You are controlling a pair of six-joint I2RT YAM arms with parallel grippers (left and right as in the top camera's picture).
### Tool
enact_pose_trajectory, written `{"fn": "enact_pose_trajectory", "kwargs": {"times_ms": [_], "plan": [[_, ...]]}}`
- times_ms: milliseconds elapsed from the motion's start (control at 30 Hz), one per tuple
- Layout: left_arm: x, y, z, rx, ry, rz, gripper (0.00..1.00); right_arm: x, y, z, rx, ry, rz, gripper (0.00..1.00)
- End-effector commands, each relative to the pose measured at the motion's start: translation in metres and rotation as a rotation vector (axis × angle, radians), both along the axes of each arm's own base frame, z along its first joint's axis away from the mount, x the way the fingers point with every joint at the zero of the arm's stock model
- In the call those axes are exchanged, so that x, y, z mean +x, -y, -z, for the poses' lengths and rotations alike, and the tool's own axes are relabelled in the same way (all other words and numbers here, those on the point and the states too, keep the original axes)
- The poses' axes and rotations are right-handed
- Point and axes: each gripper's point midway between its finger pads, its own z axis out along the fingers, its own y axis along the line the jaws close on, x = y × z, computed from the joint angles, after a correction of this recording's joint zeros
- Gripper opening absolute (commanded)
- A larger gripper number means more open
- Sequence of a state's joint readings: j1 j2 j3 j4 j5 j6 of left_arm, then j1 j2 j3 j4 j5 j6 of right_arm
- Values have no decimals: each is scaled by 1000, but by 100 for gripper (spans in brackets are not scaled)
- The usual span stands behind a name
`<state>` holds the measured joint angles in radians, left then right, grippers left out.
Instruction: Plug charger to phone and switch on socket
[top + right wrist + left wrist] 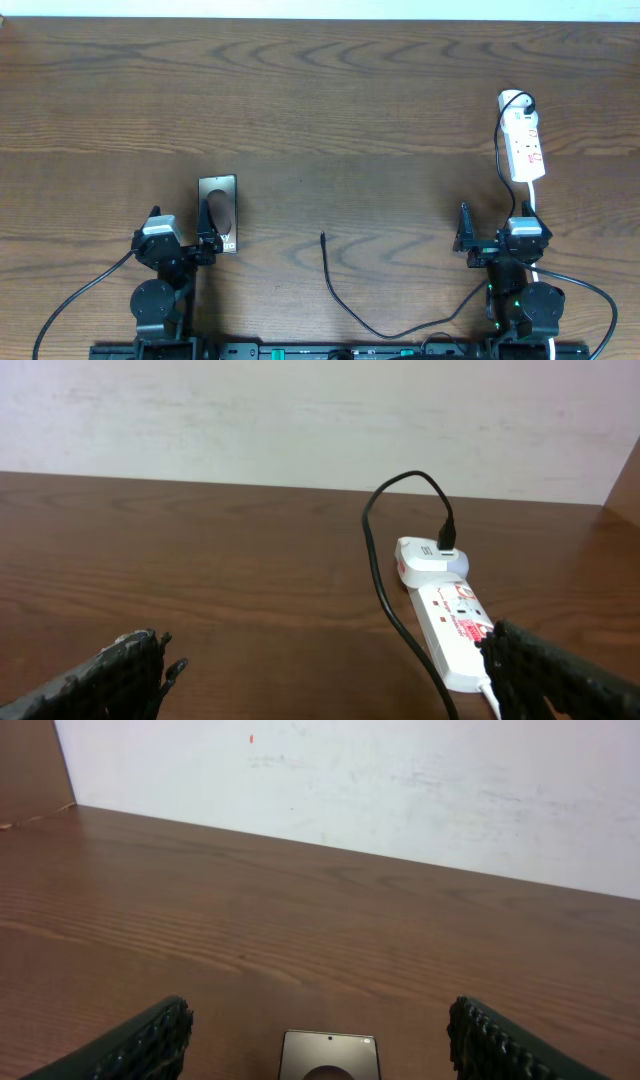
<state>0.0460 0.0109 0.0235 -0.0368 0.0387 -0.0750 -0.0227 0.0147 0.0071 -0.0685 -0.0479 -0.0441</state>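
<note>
Phone (218, 190) flat on tabletop (330, 110), near end beside left end effector (190, 242). Charger (345, 300) loose mid-tabletop, plug tip free, apart from phone. Socket (524, 145) far right, beyond right end effector (492, 240).

Light is bright, even and soft; shadows are faint. The phone (218, 205) carries a dull reflection on its glossy face, left of centre overhead.

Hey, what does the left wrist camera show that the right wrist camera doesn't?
Only the left wrist view: the phone, at the bottom edge between the open left fingers. Only the right wrist view: the socket, with the charger running from a white adapter at its far end. Both: the brown wooden table, the white wall behind, and open fingers; the right fingers hold nothing.
</note>
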Motion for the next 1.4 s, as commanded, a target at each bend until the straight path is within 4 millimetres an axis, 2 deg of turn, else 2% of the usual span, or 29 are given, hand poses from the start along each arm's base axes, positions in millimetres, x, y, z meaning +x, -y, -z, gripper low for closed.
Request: {"fn": "enact_pose_trajectory", "kwargs": {"times_ms": [0, 333, 400, 667, 833, 967, 1100, 1200, 1367], "plan": [[-1, -5, 16, -1, -46, -27, 83, 0, 3, 0, 5, 2, 15, 99], [-1, -4, 15, -1, -45, -22, 82, 0, 3, 0, 5, 2, 15, 99], [-1, 2, 10, -5, -35, 11, 82, 0, 3, 0, 5, 2, 15, 99], [-4, 2, -25, 30, -82, 18, 83, 0, 3, 0, 5, 2, 16, 99], [11, 7, -57, 46, -154, 53, 82, 0, 3, 0, 5, 2, 15, 99], [34, 9, -75, 43, -284, 79, 83, 0, 3, 0, 5, 2, 15, 99], [60, 13, -80, 71, -468, 135, 82, 0, 3, 0, 5, 2, 16, 99], [75, 15, -73, 69, -660, 173, 82, 0, 3, 0, 5, 2, 16, 99], [92, 14, -49, 46, -974, 199, 83, 0, 3, 0, 5, 2, 16, 99]]}}
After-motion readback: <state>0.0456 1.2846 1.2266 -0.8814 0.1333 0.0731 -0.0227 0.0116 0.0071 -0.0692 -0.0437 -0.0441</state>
